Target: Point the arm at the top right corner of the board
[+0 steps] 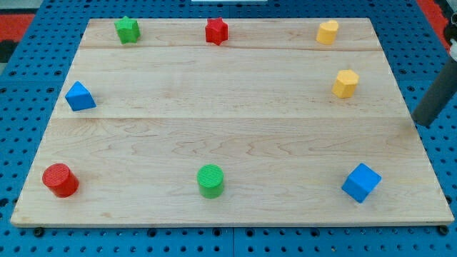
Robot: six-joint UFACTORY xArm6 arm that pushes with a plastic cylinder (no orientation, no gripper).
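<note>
A wooden board point(235, 135) fills the view. My rod comes in at the view's right edge, and my tip point(423, 124) rests just past the board's right side, about halfway down. The nearest block is a yellow hexagon point(345, 83), to the tip's upper left. A yellow rounded block point(328, 32) stands near the board's top right corner. A blue cube point(360, 183) lies below the tip to the left.
A green star point(127, 29) and a red star point(216, 31) stand along the top edge. A blue triangle point(79, 96) is at the left. A red cylinder point(60, 180) and a green cylinder point(211, 180) stand near the bottom edge. Blue pegboard point(28, 71) surrounds the board.
</note>
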